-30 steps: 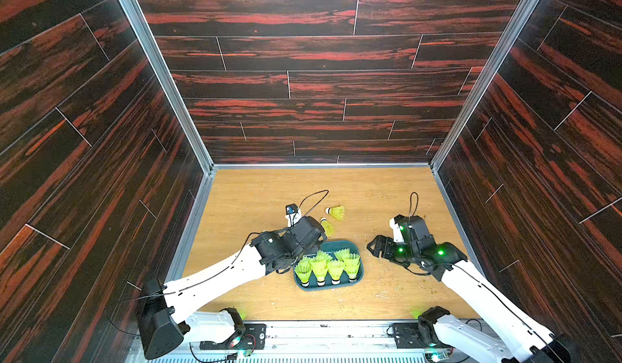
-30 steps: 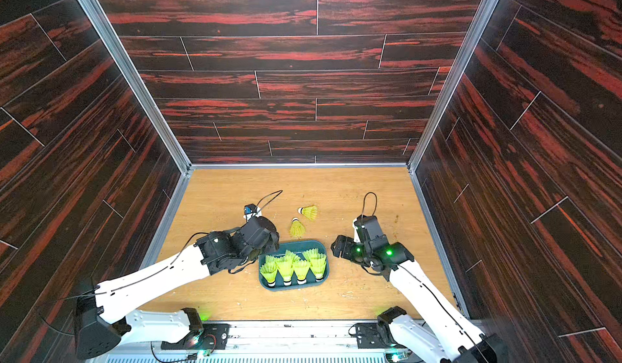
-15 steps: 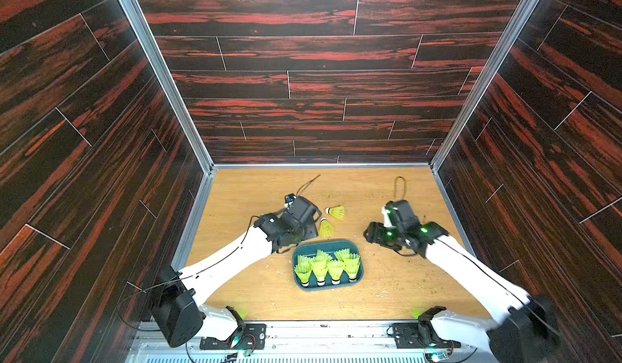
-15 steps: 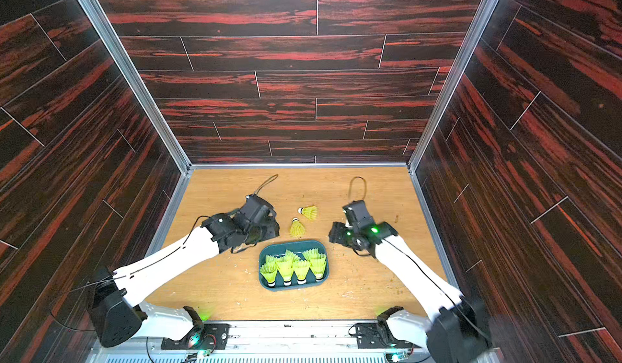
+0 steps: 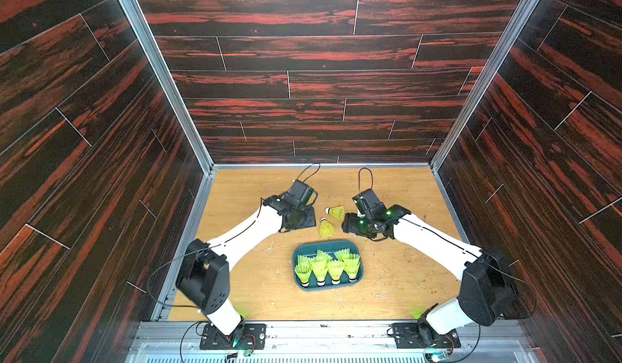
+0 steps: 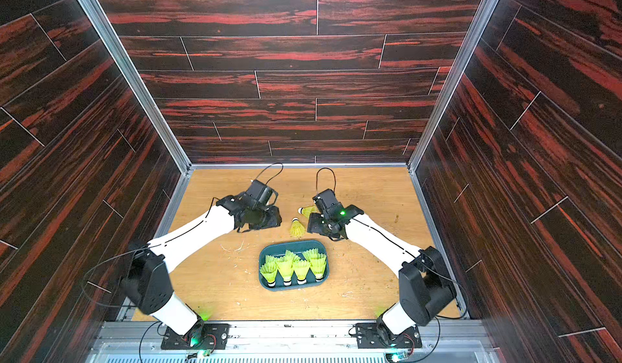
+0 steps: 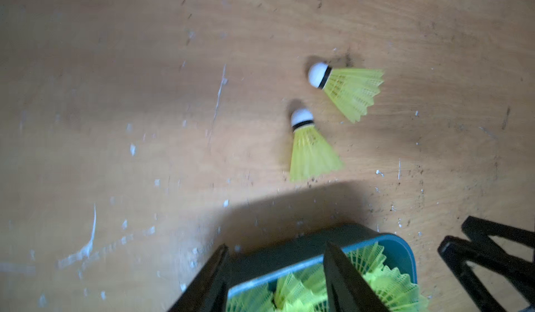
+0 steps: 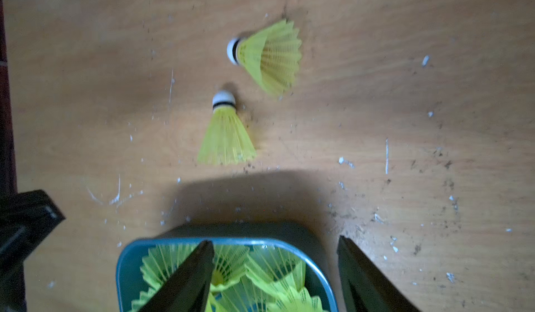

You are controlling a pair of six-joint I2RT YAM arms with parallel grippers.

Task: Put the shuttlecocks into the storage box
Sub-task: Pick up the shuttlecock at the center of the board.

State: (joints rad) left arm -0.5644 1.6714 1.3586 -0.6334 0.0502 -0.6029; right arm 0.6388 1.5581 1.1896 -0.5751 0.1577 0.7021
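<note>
Dark red-streaked plank walls [image 5: 303, 85] on three sides, pale scuffed wooden table [image 5: 397, 284] below. Teal storage box [image 5: 304, 248] at the front middle of the table, already holding a cluster of neon shuttlecocks [image 5: 319, 267], skirts up, white corks along the near rim. Two more out on the bare wood just beyond the box's far rim, both on their sides, close together but not touching. Nearer loose shuttlecock [image 5: 326, 229]: long axis roughly front-to-back, cork toward the back wall, skirt mouth facing the box. Farther loose shuttlecock [image 5: 336, 211]: long axis roughly left-to-right, cork toward the left arm's side, skirt toward the right arm. Left gripper [image 7: 275, 245]: fingers spread, nothing between them. Right gripper [image 8: 274, 240]: fingers spread, likewise empty. Both grippers flanking the loose pair in both top views. Left one just beside the nearer piece's cork end. Right one just beside the farther piece's skirt, partly covering the farther loose shuttlecock [image 6: 307, 210] in a top view. Height above the wood hard to judge from these angles, probably hovering rather than touching. Likely split: left arm for the nearer piece, right arm for the farther. Grasp on the nearer one probably best across its axis, jaws closing side to side near the cork band, then a short carry toward the front into the box.
</note>
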